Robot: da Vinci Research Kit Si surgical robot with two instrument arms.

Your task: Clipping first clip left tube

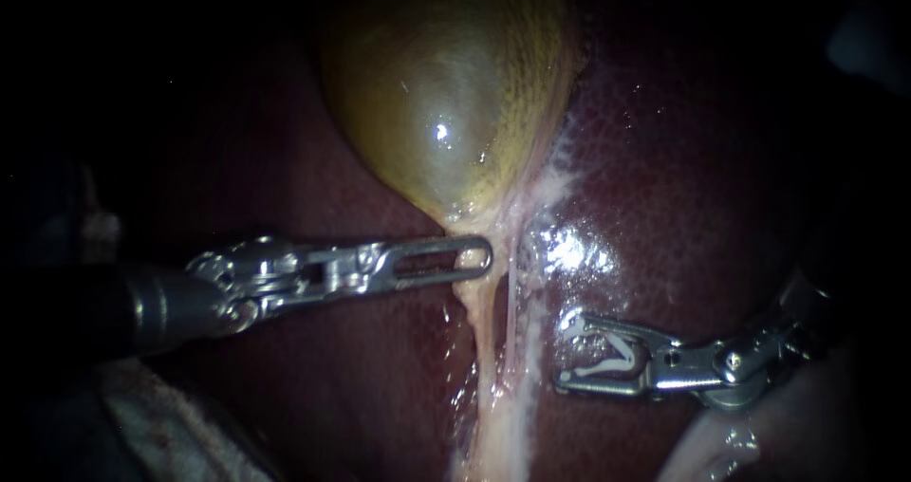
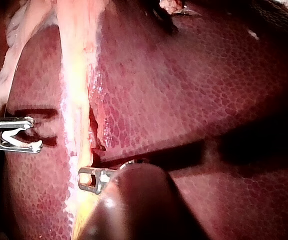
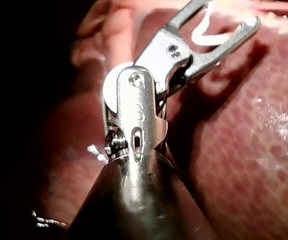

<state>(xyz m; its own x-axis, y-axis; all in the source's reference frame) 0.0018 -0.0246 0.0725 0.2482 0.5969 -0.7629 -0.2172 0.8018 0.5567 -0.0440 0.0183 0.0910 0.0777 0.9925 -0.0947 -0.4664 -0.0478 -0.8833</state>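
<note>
Holding a white clip (image 1: pixel 622 351) in its wide-spread hand, right instrument (image 1: pixel 567 352) sits over liver (image 1: pixel 683 140), just right of the two pale tubes, apart from both. Left tube (image 1: pixel 482 349) runs down from gallbladder (image 1: pixel 446 93) neck. Left instrument (image 1: pixel 484 254) tip touches tissue at that tube's top; cannot tell whether its hand grips it or is just clenched.

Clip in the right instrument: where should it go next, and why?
Probably ease the right instrument toward the left tube: its clip is loaded but sits apart from that tube, over the liver.
</note>
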